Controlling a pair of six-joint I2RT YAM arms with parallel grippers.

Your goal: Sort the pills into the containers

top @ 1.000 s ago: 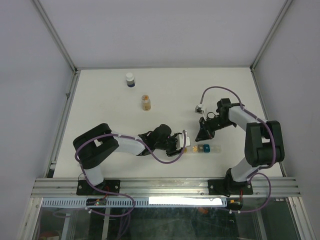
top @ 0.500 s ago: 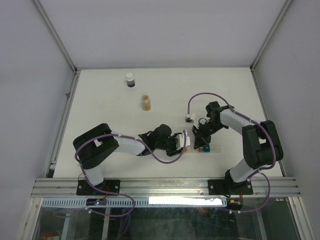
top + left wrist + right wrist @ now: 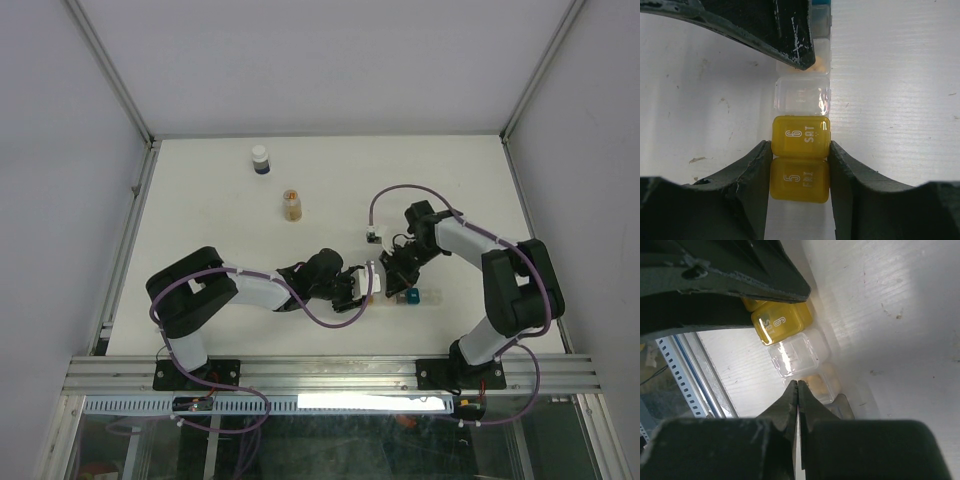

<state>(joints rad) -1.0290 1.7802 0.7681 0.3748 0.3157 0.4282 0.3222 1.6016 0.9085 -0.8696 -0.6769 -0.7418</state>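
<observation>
Two grippers meet at one small thing: the strip of containers (image 3: 415,296), lying near the front of the table (image 3: 220,200), a little right of centre. Your left gripper (image 3: 799,150) pinches the yellow end (image 3: 801,136) of the strip, a finger flat against each side. That is most likely to pin the strip so it cannot skid or twist while the other arm works on it. Your right gripper (image 3: 798,385) has its fingers pressed together into one narrow point, holding nothing, with the tip down at the clear boxes (image 3: 794,355) just beside the yellow. It looks set to poke or pry at a lid, though you can't tell from here whether the tip touches. The strip lies flat, its long axis running left to right along the near edge — yellow end pointing left into the left gripper, then the clear boxes, with the teal box (image 3: 408,296) further right. The printing on the yellow lids faces up.
</observation>
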